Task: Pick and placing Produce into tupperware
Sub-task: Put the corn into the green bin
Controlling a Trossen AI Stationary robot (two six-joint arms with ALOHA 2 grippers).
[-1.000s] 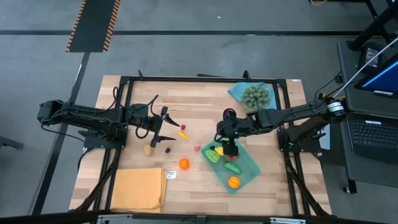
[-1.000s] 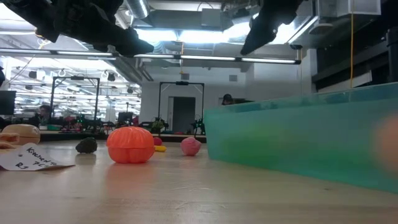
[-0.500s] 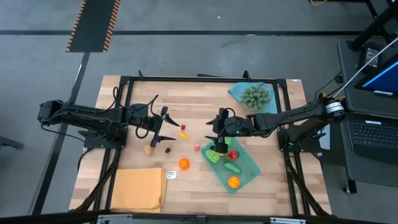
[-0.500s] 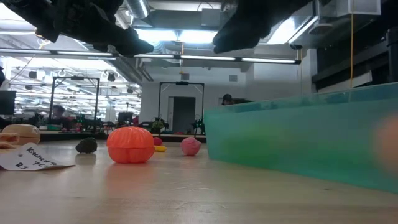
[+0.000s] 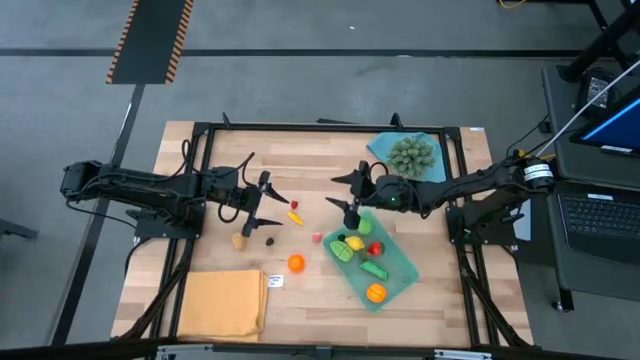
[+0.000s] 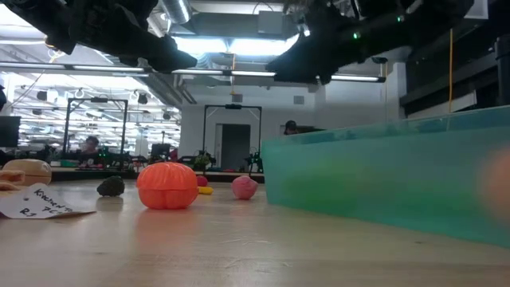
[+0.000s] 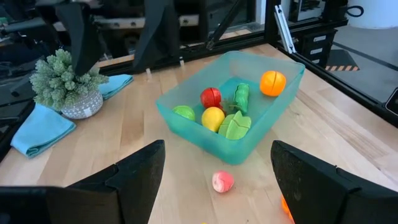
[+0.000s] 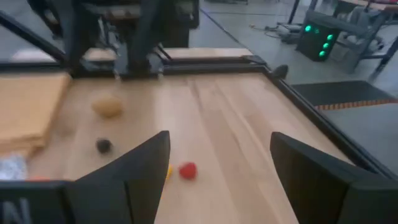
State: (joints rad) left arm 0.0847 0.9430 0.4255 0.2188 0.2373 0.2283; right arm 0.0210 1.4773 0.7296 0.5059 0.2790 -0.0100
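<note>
1. The right claw [image 5: 352,192], jaws apart and empty, has been drawn off the tupperware [image 5: 404,263] toward 11 o'clock; a red piece [image 5: 375,248] now lies inside, so that drop is judged done.
2. The left claw [image 5: 268,200], jaws apart, has stayed over the loose produce [image 5: 296,263] at the surface [image 5: 330,150] centre.
3. In the low view, the contents are blurred behind the teal wall.

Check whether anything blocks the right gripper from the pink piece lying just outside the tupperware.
Nothing visible does. The right gripper, open and empty, hovers above bare table beside the tupperware. The pink piece lies alone on the wood, apart from the container wall and the orange piece.
</note>
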